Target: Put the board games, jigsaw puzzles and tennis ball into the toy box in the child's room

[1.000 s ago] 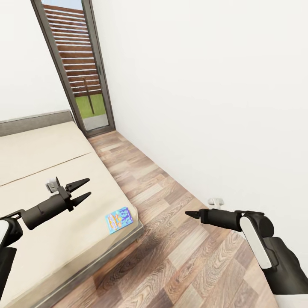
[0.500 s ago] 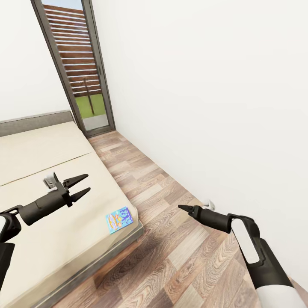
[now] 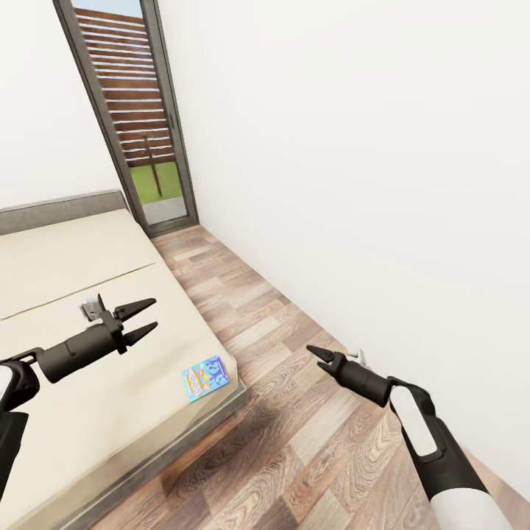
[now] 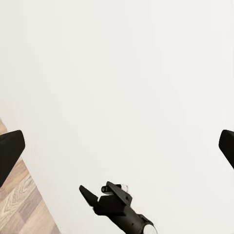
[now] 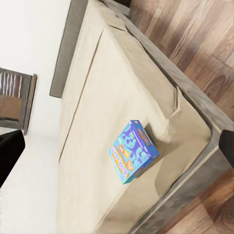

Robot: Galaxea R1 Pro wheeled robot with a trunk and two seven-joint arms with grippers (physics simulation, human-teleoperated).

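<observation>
One small blue-white board game [image 3: 205, 377] lies flat on the cream bed [image 3: 73, 258], close to its near right corner. The right wrist view looks down on the same board game [image 5: 133, 157], with the bed [image 5: 92, 122] under it. My left gripper [image 3: 155, 312] hovers open above the mattress, left of and beyond the box, with nothing in it. Over the wooden floor to the right of the bed, my right gripper [image 3: 314, 354] is open and empty, pointing toward the bed. Its dark fingers [image 5: 9, 151] stand wide apart.
A strip of wooden floor [image 3: 294, 442] runs between the bed and the white wall [image 3: 368, 184] on the right. A tall glass door [image 3: 136, 110] stands at the far end. A small white fitting [image 3: 358, 355] sits on my right gripper.
My right arm has swung so the gripper sits a little further forward and to the left, forearm lower in view. The left gripper rose slightly. The board game has not moved.
</observation>
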